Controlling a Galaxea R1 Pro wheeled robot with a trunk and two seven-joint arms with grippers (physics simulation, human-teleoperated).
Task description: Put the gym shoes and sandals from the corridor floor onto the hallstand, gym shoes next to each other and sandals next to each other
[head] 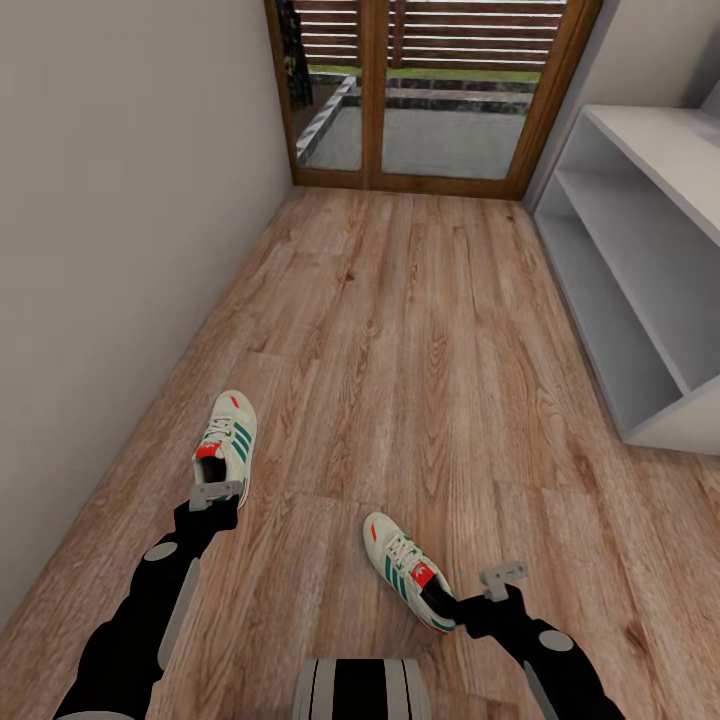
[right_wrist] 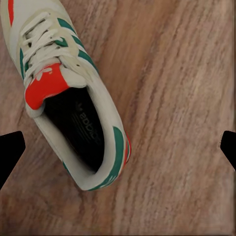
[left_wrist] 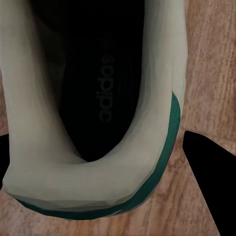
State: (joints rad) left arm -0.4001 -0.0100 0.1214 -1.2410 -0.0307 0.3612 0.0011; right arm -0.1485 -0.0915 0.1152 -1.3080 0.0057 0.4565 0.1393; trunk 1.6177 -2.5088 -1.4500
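Observation:
Two cream-white gym shoes with green stripes lie apart on the corridor floor (head: 420, 330). One gym shoe (head: 226, 443) is near the left wall, and my left gripper (head: 215, 500) hangs over its heel. In the left wrist view that shoe's heel opening (left_wrist: 98, 88) is very close, and my open left gripper (left_wrist: 105, 172) has a dark finger on either side of the heel. The other gym shoe (head: 403, 578) lies near my base. My right gripper (head: 462, 612) hovers open above its heel (right_wrist: 105, 167), fingertips (right_wrist: 10, 152) wide apart. The pale grey hallstand (head: 640, 250) stands at the right. The two sandals are out of view.
A beige wall (head: 120, 200) runs along the left, close to the left shoe. A wood-framed glass door (head: 440, 100) closes the corridor's far end. Bare plank floor stretches between the shoes and the hallstand. My base (head: 362, 690) shows at the lower edge.

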